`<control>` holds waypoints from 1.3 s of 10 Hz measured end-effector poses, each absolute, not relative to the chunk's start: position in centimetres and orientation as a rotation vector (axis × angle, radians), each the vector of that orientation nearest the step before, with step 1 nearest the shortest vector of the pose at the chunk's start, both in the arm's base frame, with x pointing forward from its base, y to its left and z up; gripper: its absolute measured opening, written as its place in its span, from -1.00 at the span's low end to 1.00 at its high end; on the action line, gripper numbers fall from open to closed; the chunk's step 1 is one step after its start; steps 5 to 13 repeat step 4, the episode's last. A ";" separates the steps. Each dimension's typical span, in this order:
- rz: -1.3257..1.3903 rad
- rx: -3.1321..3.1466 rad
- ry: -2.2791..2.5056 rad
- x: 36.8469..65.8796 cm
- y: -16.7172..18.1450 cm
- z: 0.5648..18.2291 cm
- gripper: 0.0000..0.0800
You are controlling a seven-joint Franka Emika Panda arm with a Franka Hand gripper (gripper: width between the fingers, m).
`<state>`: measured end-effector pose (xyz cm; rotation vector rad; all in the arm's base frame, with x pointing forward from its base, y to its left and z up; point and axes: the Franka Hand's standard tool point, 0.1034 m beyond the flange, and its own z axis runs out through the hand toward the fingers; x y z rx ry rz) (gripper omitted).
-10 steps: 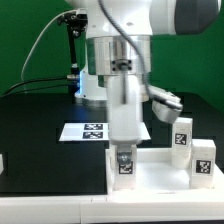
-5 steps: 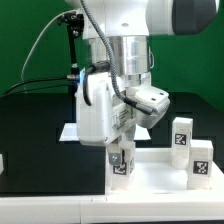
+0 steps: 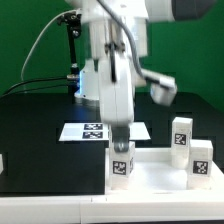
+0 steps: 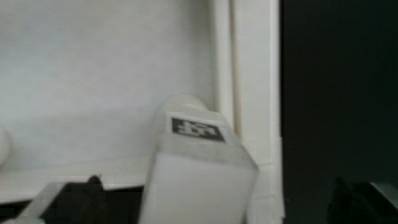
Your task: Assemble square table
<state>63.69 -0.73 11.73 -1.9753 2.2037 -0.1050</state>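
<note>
Three legs stand on the square table's panel (image 3: pixel 150 180); one leg (image 3: pixel 121 163) at the near corner, about 8 o'clock on the panel, and two others (image 3: pixel 183 136) (image 3: pixel 203 160) toward 3 o'clock. The gripper (image 3: pixel 120 138) hangs just above the near leg; in the wrist view its fingers (image 4: pixel 54 205) stand apart on both sides of that leg (image 4: pixel 199 170), so I judge the jaws open and holding nothing. To finish this step well, I think the arm should rise straight up; any sideways drift could knock the leg.
</note>
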 end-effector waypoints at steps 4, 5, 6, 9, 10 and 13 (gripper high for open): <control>-0.128 -1.939 2.198 63.9 -1.7 13.7 0.62; -0.128 -1.939 2.198 63.9 -1.7 13.7 0.62; -0.128 -1.939 2.198 63.9 -1.7 13.7 0.62; -0.128 -1.939 2.198 63.9 -1.7 13.7 0.62; -0.128 -1.939 2.198 63.9 -1.7 13.7 0.62; -0.128 -1.939 2.198 63.9 -1.7 13.7 0.62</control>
